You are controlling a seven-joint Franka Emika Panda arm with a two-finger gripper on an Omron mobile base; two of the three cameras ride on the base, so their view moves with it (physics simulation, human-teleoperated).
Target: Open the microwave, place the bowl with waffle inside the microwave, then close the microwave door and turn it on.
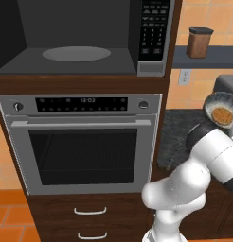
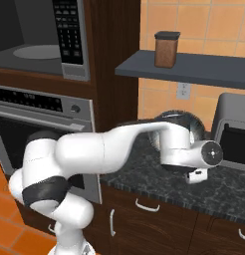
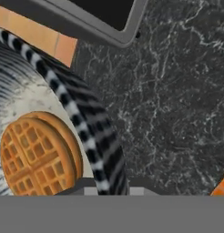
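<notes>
The microwave [image 1: 85,38] stands open, showing its dark cavity, the grey turntable [image 1: 76,53] and the keypad panel [image 1: 155,28] on the right. Its door is out of view. To the right, over the dark counter, my gripper [image 3: 113,189] is shut on the rim of the striped bowl [image 1: 218,101]. The bowl is lifted and tilted steeply, its pale inside facing the left base camera. The golden waffle [image 1: 223,116] rests inside it, low against the wall [image 3: 36,157]. In the right base view the bowl [image 2: 180,119] sits partly behind my hand.
A steel wall oven [image 1: 83,146] with drawers below sits under the microwave. A brown canister [image 2: 167,49] stands on the shelf above the speckled counter [image 2: 144,172]. A grey countertop appliance [image 2: 235,132] is at the far right, close to the bowl.
</notes>
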